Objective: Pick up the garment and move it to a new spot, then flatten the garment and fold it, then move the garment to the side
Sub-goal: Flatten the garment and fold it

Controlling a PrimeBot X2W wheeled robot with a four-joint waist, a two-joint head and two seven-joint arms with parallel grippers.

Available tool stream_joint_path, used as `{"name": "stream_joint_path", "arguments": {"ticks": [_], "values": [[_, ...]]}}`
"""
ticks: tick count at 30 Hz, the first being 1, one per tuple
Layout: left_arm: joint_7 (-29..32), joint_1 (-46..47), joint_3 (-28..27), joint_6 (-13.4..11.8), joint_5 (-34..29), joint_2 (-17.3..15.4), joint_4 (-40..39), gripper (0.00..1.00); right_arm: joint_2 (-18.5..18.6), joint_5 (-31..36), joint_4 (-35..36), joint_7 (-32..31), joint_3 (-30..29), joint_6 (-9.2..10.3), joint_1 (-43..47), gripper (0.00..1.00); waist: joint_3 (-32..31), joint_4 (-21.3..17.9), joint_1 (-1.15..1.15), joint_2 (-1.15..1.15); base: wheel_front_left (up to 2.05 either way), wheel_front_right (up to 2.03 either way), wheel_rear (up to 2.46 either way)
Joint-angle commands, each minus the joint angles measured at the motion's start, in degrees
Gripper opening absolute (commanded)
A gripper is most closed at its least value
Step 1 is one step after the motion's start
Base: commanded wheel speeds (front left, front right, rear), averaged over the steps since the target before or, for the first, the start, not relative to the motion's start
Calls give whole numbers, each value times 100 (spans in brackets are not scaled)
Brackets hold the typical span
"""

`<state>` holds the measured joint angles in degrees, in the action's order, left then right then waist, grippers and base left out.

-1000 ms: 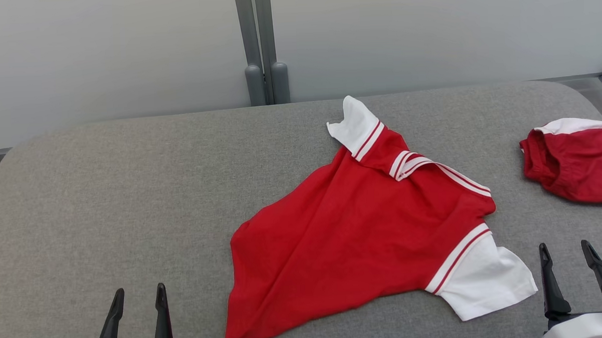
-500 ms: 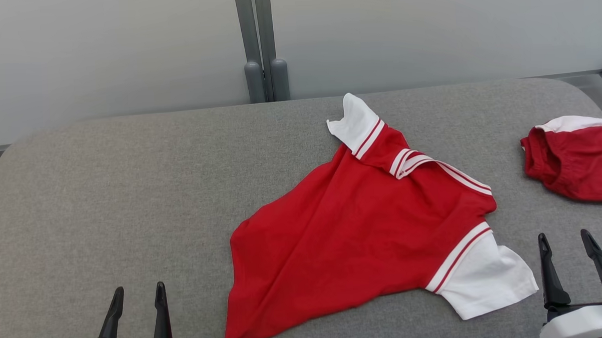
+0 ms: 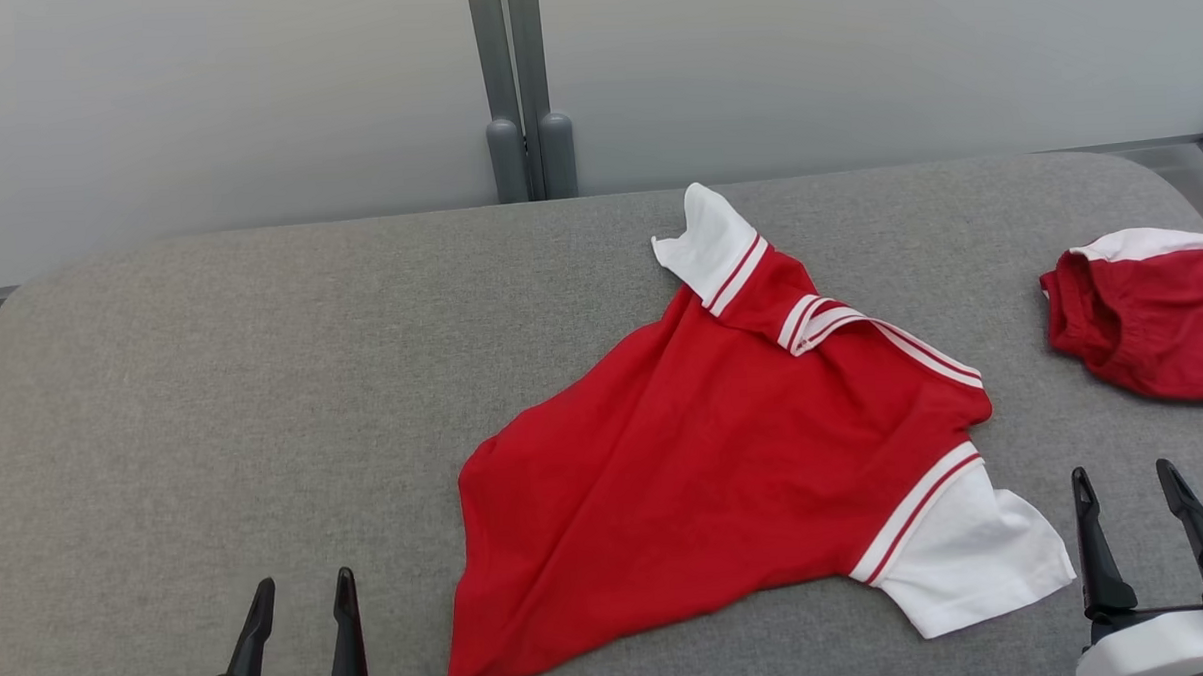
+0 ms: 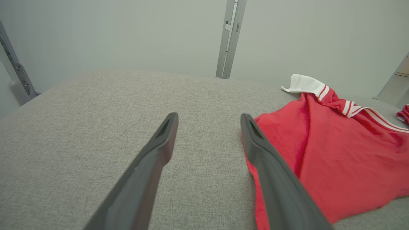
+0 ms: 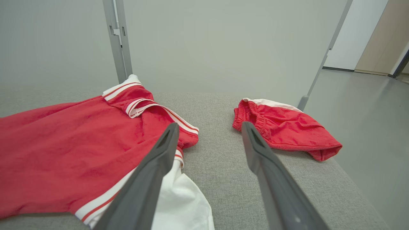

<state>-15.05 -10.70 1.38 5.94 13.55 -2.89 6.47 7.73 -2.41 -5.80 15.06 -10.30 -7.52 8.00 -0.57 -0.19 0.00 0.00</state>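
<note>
Here, red garment (image 3: pixel 725 444) lies rumpled on table (image 3: pixel 213 392).

- The left half of the grey table (image 3: pixel 213 392) lies bare, open to passage.
- The shirt (image 3: pixel 726 454) covers the middle; the shorts (image 3: pixel 1152 329) sit right, a bare strip between.
- A post (image 3: pixel 518 91) stands behind the far edge.

A bare lab-like test bay: plain pale partition panels (image 3: pixel 203 102) joined by a grey metal post (image 3: pixel 517 81) stand behind a grey fabric-covered tabletop (image 3: pixel 213 392), with smooth grey floor (image 5: pixel 367 105) beside it.
</note>
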Motion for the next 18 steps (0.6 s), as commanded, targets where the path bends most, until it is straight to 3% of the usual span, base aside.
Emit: {"name": "stream_joint_path", "arguments": {"ticks": [1, 12, 18], "values": [[-15, 89, 37, -60, 42, -4, 10, 100, -12, -21, -2, 13, -3, 7, -21, 100, -1, 1, 0, 0, 0, 0, 0], [-15, 59, 279, -215, 92, -5, 34, 100, 9, -26, 23, 13, 62, 7, -54, 100, 39, 16, 0, 0, 0, 0, 0], [-7, -168, 747, -97, -133, -5, 383, 100, 412, -256, -416, 13, 498, 8, -44, 100, 55, -27, 0, 0, 0, 0, 0]]}}
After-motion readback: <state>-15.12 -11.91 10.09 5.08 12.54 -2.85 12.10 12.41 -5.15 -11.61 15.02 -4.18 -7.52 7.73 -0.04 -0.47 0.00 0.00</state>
